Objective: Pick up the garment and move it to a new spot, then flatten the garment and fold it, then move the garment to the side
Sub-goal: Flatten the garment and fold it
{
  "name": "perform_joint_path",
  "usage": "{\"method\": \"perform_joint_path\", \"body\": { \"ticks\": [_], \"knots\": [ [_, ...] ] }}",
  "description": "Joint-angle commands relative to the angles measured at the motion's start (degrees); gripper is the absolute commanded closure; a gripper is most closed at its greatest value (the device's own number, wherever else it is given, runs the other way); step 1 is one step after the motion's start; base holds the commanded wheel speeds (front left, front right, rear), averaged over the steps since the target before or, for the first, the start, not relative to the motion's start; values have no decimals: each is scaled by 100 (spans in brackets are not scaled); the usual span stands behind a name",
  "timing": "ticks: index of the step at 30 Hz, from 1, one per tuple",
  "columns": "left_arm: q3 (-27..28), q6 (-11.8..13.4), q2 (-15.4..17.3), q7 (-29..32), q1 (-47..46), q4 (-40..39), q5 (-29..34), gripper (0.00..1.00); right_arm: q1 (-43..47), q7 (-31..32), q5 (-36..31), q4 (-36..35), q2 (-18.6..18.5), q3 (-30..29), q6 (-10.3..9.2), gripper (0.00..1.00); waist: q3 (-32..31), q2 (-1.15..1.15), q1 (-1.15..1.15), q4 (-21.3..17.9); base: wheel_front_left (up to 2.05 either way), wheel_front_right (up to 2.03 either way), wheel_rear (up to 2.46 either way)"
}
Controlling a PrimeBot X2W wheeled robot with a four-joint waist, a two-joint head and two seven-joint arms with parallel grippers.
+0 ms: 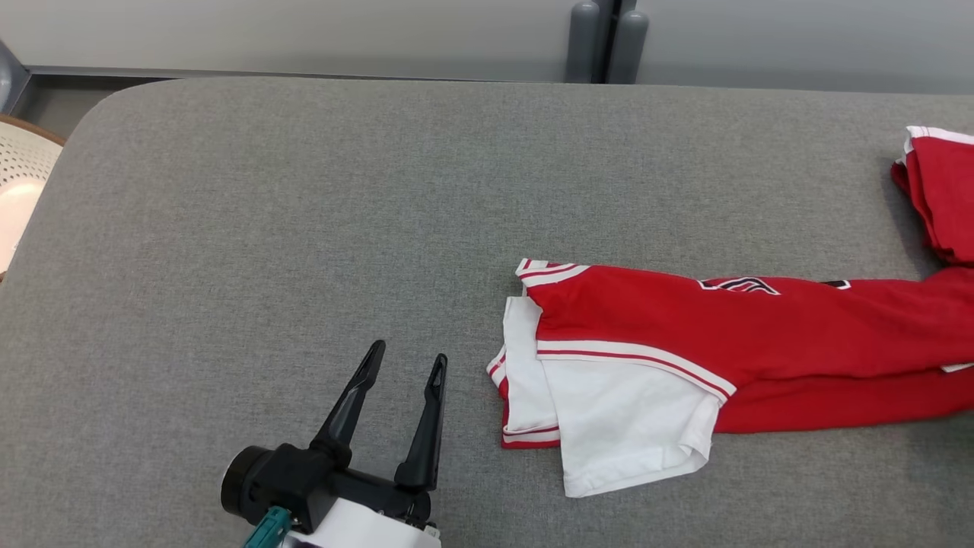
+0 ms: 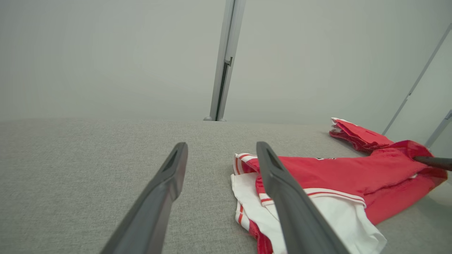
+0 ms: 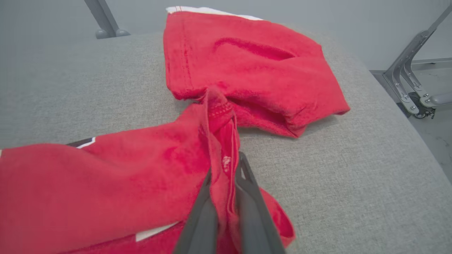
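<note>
The garment point(image 1: 730, 335) is red with white panels and striped trim, and it lies crumpled along the right half of the grey table point(image 1: 304, 190). Its white end points toward the middle. In the right wrist view my right gripper point(image 3: 226, 169) is shut on a pinched ridge of the red garment point(image 3: 106, 176), the fabric squeezed between both fingers. My left gripper point(image 1: 403, 365) hovers open over bare table, left of the garment's white end, holding nothing. The left wrist view shows the garment point(image 2: 335, 176) partly behind my left gripper's point(image 2: 220, 151) right finger.
A loose red fold point(image 1: 943, 190) of the garment stops short of the table's right edge. A pale round object point(image 1: 19, 198) sits off the table's left side. Grey posts point(image 1: 605, 38) stand behind the far edge. A metal frame point(image 3: 409, 77) stands beyond the table's right corner.
</note>
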Motion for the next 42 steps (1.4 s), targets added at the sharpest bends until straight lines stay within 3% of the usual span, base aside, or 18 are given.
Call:
{"method": "perform_joint_path", "body": {
  "ticks": [1,7,12,17,21,29,30,31,32,39,42],
  "knots": [
    [57,-50,-7,-8,-54,29,54,0,-42,-49,-52,-200,15,34,-15,100,-15,0,0,-42,0,0,0],
    [140,-187,-93,-8,-13,123,140,0,-58,130,-222,-1622,578,150,-11,100,-89,0,0,-14,0,0,0],
    [170,-271,-156,-8,39,207,184,0,184,413,-602,-2892,1285,343,-11,100,-167,0,0,158,0,0,0],
    [183,-333,-197,-8,60,260,221,0,500,667,-977,-3672,1985,713,-11,100,-177,0,0,389,0,0,0],
    [206,-364,-220,-8,86,292,244,0,656,818,-1017,-3829,2346,1176,-11,100,-163,0,0,511,0,0,0],
    [118,-406,-273,-8,18,363,261,0,438,617,-864,-2944,2666,1843,-11,100,-152,0,0,643,0,0,0],
    [109,-408,-277,-8,16,374,261,0,405,603,-798,-2802,2687,1943,-11,94,-150,0,0,649,0,0,0],
    [100,-409,-281,-8,12,387,266,0,365,568,-707,-2701,2708,2014,-11,58,-149,0,0,654,0,0,0],
    [91,-410,-287,-8,4,401,271,0,302,504,-628,-2625,2716,2067,-11,0,-151,0,0,659,0,0,0],
    [134,-357,-305,-8,91,449,240,0,167,7,192,-2905,2722,2064,-11,0,-260,0,0,565,0,0,0],
    [219,-330,-314,-8,153,378,215,0,216,-454,156,-3179,2432,1624,-12,0,-369,0,0,440,0,0,0]
  ]
}}
